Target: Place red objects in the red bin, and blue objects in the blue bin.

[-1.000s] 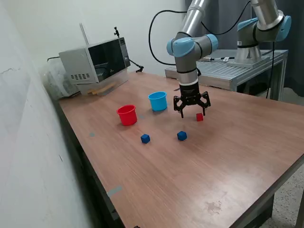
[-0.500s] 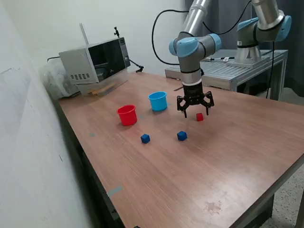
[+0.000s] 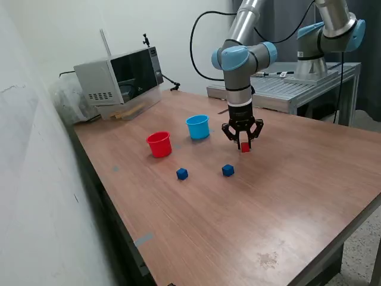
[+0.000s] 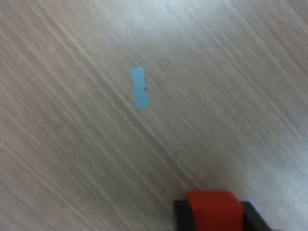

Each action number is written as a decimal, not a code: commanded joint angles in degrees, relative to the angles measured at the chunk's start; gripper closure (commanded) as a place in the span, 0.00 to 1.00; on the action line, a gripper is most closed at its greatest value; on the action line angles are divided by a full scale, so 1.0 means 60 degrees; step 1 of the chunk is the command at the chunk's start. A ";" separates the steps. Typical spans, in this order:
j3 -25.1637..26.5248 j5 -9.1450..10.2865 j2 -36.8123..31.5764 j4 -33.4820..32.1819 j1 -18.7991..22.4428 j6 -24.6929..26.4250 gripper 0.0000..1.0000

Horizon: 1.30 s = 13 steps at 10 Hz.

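Observation:
My gripper (image 3: 243, 145) points straight down at the table, its fingers closed in on a tiny red cube (image 3: 244, 147). In the wrist view the red cube (image 4: 212, 211) sits between the two black fingers (image 4: 182, 215), touching both. Only this one red cube shows. Two tiny dark blue cubes (image 3: 182, 173) (image 3: 228, 170) lie on the table toward the exterior view's left of the gripper. The red cup (image 3: 159, 143) and the light blue cup (image 3: 197, 126) stand upright side by side, farther to the exterior view's left.
A grey microwave-like box (image 3: 119, 77) stands at the table's back corner. A second arm (image 3: 330, 36) stands on a metal bench (image 3: 297, 89) behind. Small bits of blue tape are stuck to the wooden table (image 3: 143, 239) (image 4: 139, 88).
The gripper stayed almost in place over the red cube, and its wide-open fingers closed in on the cube.

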 commanded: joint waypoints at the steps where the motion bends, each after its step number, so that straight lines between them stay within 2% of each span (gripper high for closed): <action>1: 0.0006 -0.0052 -0.0118 0.0044 -0.0035 0.0024 1.00; 3: 0.0006 0.0006 -0.0586 0.0088 -0.0035 0.0067 1.00; 4: -0.0241 0.0035 -0.0834 0.0117 -0.0122 0.0474 1.00; 7: -0.1864 0.0020 -0.0823 0.0568 -0.0546 0.1530 1.00; 10: -0.2877 0.0021 -0.0691 0.0703 -0.1131 0.2248 1.00; 12: -0.3492 0.0195 -0.0400 0.0718 -0.1689 0.3111 1.00; 13: -0.3858 0.0182 -0.0079 0.0718 -0.1893 0.3738 1.00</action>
